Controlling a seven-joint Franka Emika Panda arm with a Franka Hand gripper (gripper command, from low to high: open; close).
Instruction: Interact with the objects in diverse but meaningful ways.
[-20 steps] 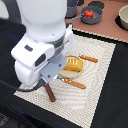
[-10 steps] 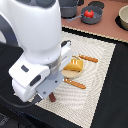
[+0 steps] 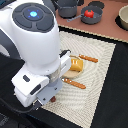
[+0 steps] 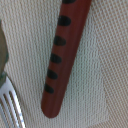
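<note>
Lower and nearer the camera than half a second ago, the white arm [image 3: 37, 47] now fills the left of the exterior view, covering the plate's left part. Its gripper is hidden, so I cannot tell whether it is open or closed. Close under the wrist camera, the sausage [image 4: 64, 55] lies on the woven mat [image 4: 110, 60], fork tines [image 4: 11, 107] beside it. At upper right of the exterior view sits the tomato [image 3: 89, 14]; the bread [image 3: 75, 65] lies mid-frame.

The reddish-brown sausage [image 4: 65, 55], dark-scored, is lying flat; the red tomato [image 3: 89, 14] is sitting at one o'clock from the bread loaf [image 3: 75, 65].
</note>
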